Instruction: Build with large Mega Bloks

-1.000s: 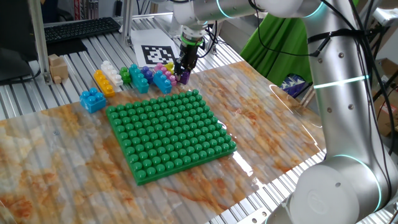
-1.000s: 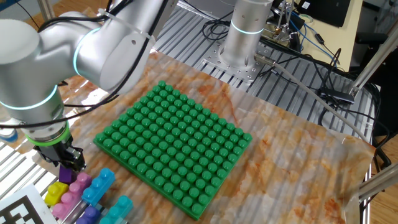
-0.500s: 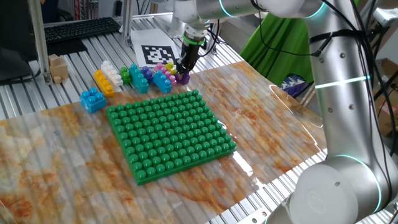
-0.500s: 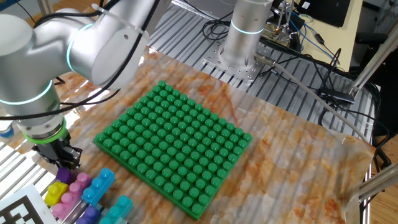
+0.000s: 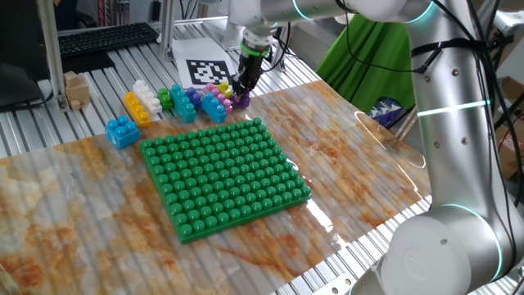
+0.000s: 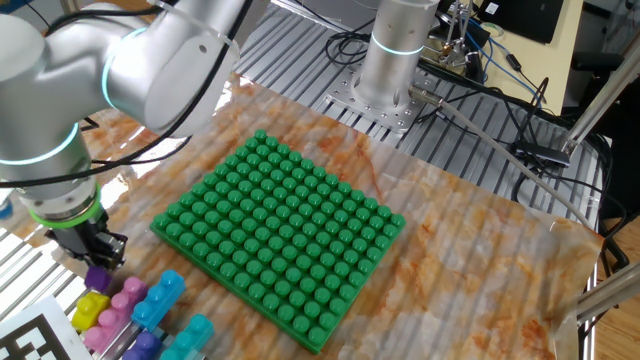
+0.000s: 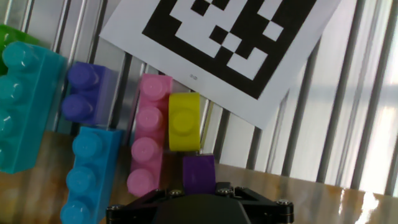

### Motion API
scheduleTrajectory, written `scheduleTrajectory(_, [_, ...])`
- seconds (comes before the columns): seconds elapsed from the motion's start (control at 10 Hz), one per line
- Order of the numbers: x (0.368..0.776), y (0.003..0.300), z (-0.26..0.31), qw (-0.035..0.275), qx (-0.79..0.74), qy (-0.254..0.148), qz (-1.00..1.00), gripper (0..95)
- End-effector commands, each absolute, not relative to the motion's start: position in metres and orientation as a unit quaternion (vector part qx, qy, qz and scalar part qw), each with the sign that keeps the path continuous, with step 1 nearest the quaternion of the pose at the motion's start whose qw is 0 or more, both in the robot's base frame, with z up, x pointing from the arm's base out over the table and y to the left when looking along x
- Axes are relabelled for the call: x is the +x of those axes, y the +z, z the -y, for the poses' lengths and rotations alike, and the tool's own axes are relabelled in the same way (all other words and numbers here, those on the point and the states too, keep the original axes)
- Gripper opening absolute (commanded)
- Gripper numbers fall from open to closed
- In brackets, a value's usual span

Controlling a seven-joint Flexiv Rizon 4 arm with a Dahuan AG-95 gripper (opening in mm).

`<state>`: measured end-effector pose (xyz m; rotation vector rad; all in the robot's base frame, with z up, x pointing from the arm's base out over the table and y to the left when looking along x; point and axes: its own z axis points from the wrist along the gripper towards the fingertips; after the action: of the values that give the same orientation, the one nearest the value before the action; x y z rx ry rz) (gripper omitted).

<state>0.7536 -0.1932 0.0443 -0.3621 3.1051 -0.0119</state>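
Observation:
My gripper is down at the right end of the pile of Mega Bloks, behind the green baseplate. It is shut on a small purple brick, which also shows under the fingers in the other fixed view. The brick sits low, right beside a yellow brick and a pink brick. Light blue, teal and violet bricks lie to the left. The fingertips are hidden in the hand view.
A long yellow brick, a white brick and a blue brick lie left of the pile. A printed marker sheet lies just behind the pile. A wooden block and a keyboard are at the back left.
The gripper has shifted slightly away from the baseplate, toward the marker sheet, with the purple brick staying at its tips. The other bricks have not moved.

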Motion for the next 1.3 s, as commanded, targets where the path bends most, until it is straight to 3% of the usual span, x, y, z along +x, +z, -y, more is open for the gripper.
scheduleTrajectory(0.1, [0.751,0.053,0.191,0.009,-0.107,-0.001,-0.994,0.0])
scheduleTrajectory(0.7, [0.711,0.088,0.158,-0.008,-0.056,0.002,-0.998,0.0])
scheduleTrajectory(1.3, [0.681,0.097,0.118,-0.017,-0.006,0.020,-1.000,0.0])
